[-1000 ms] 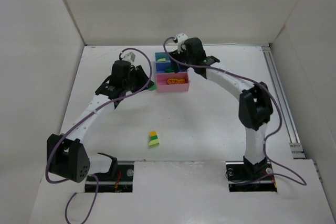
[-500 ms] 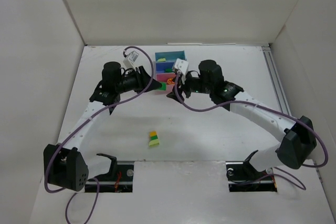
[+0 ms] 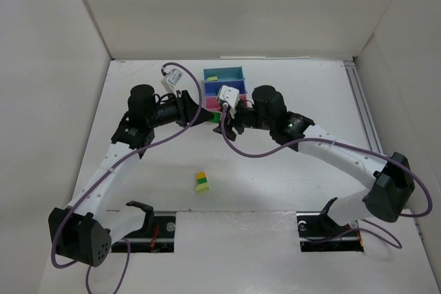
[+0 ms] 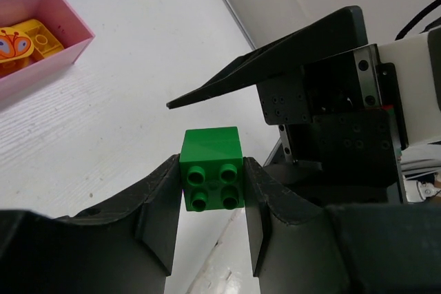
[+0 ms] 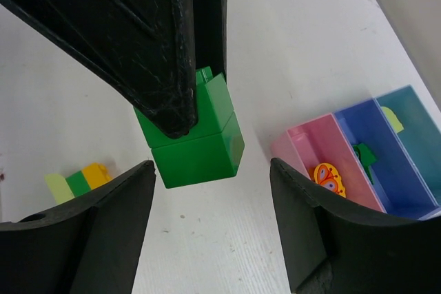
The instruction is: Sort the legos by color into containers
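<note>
My left gripper [image 4: 211,164] is shut on a dark green lego [image 4: 210,146], studs facing its camera, held above the table in front of the containers. In the right wrist view it is two joined dark green bricks [image 5: 200,144]; the left fingers [image 5: 172,60] pinch the upper one. My right gripper [image 5: 211,170] is open, its jaws standing either side of the lower brick without touching it. In the top view both grippers meet at the brick [image 3: 216,115]. The pink tray [image 5: 293,144] holds an orange butterfly brick [image 5: 329,178], the blue tray [image 5: 394,170] a dark green brick [image 5: 364,153], the teal tray [image 5: 417,111] a light green one [image 5: 390,119].
A small stack of yellow, green and light green legos [image 3: 201,182] lies on the table near the front, also in the right wrist view [image 5: 79,180]. White walls enclose the table; a rail [image 3: 368,129] runs along the right side.
My right arm has swung from above the trays down and left to face the left gripper. My left gripper has moved right with the green lego, so the two grippers now meet.
</note>
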